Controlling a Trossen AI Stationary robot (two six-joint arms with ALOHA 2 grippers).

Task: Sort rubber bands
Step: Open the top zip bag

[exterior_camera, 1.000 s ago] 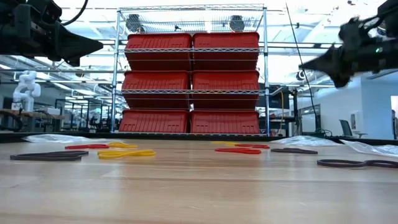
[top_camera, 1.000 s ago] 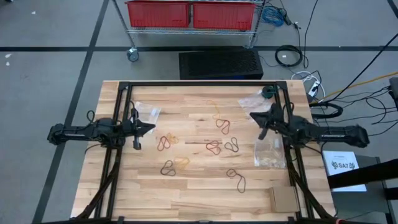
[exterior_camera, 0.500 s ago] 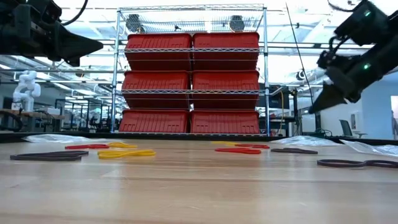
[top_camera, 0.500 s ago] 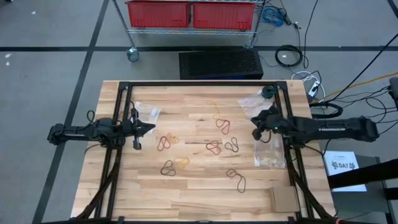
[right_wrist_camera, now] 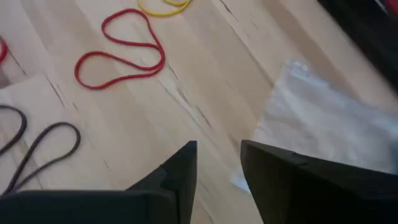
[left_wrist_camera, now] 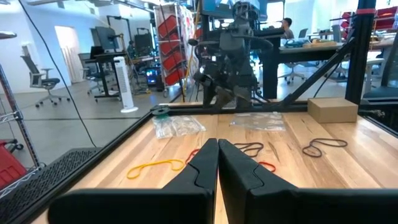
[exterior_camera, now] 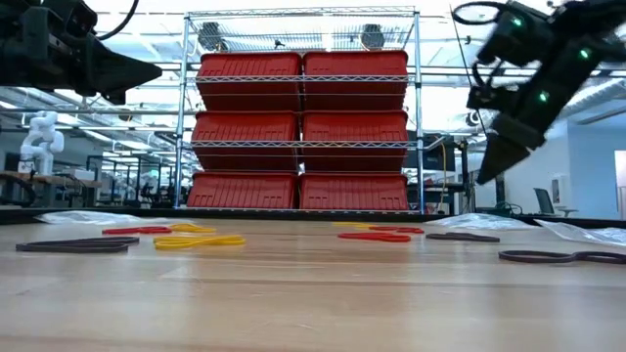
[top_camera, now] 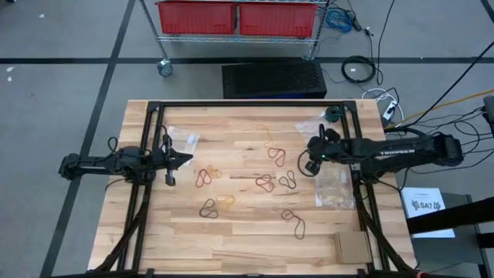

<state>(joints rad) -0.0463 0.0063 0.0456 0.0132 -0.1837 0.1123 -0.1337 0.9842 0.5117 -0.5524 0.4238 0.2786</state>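
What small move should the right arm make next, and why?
Probably lower the right gripper toward the red rubber band lying just ahead of it. Its fingers are parted and empty, pointing down above bare wood beside a clear bag. The left gripper waits shut over the table's left side.

rubber bands (top_camera: 266, 181): mid-table (top_camera: 247, 247) | bags (top_camera: 334, 188): left and right sides | left gripper (top_camera: 187, 159): left of bands

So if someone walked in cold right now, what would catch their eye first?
Probably the rubber bands, red, yellow and black loops scattered across the middle of the wooden table. Next, the right gripper tipped down beside them, fingers parted, next to a clear bag. The left gripper hangs shut at the left side.
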